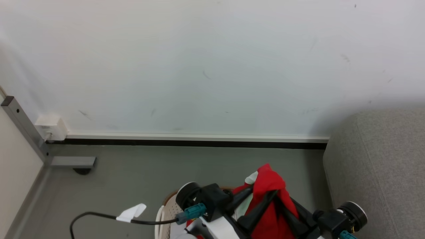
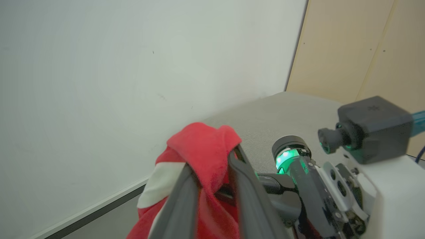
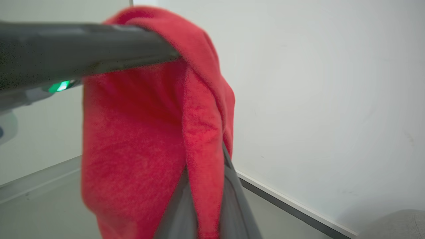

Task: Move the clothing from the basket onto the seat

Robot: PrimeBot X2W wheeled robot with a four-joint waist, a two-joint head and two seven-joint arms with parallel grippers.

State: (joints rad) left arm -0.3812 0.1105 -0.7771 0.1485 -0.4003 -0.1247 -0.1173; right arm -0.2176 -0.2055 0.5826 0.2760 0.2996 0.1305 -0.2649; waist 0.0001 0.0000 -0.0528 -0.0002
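Observation:
The red clothing [image 1: 270, 186] hangs bunched above the floor, between my grippers. From the left, my left gripper [image 1: 257, 199] is starting to open on the clothing, whose white stripe [image 2: 162, 182] drapes over one of its fingers [image 2: 181, 205]. From the right, my right gripper [image 1: 282, 207] is shut on the clothing; red fabric [image 3: 139, 132] falls between and over its fingers [image 3: 234, 202]. Part of the cream basket [image 1: 167, 209] with its brown rim peeks out below my left wrist. The grey seat [image 1: 375, 166] stands at the right, just beyond my right wrist.
A white wall with a dark baseboard [image 1: 192, 143] closes the far side. A grey metal frame leg [image 1: 23, 129] and a white outlet box [image 1: 49, 127] sit at the left corner. A black cable with a white tag [image 1: 132, 212] crosses the grey floor [image 1: 132, 176].

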